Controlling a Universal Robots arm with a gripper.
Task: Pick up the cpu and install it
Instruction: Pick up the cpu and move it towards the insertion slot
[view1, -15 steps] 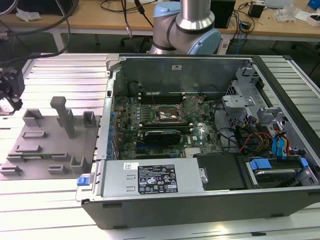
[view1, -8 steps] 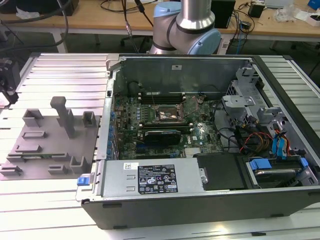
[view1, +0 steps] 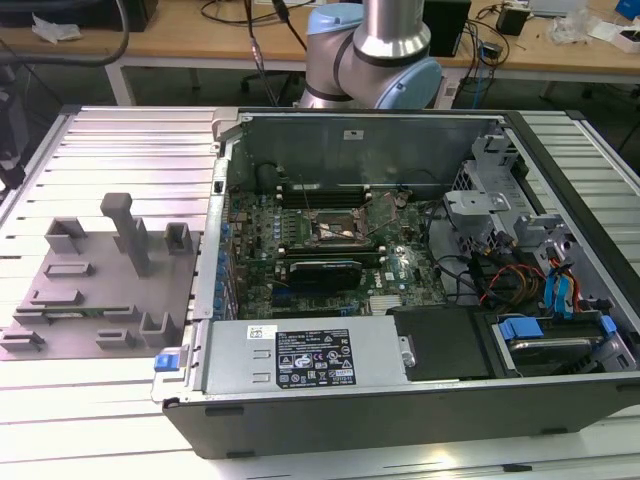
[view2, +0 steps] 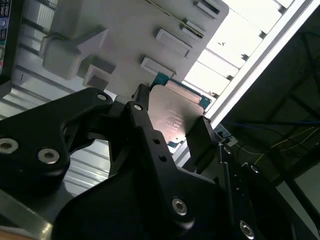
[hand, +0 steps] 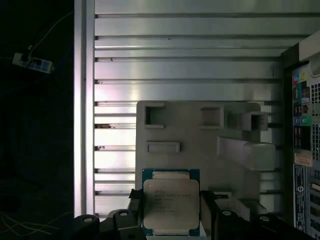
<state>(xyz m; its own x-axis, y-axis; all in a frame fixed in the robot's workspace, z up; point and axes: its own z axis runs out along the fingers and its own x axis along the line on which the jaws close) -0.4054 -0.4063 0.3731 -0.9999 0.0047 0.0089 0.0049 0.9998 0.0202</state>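
The cpu (hand: 171, 202), a thin square chip with a pale silver top and a green-blue rim, sits between the two black fingers (hand: 134, 200) of my gripper (hand: 171, 197), which is shut on its opposite edges. In the second wrist view the cpu (view2: 172, 112) stands well above the table with the gripper (view2: 172, 127) clamped around it. Far below it lies the grey plastic fixture (hand: 200, 130), also seen as the grey plastic fixture (view1: 100, 290) at the exterior view's left. The dark metal-framed socket (view1: 340, 225) lies on the motherboard (view1: 300, 260) inside the open case.
The open computer case (view1: 400, 130) holds a power supply (view1: 310, 358), and a drive cage (view1: 560, 290) with blue tabs at the exterior view's right. The slatted aluminium table (view1: 120, 140) ends at an edge (hand: 82, 100), with dark floor and cables beyond. The arm's base (view1: 380, 50) stands behind the case.
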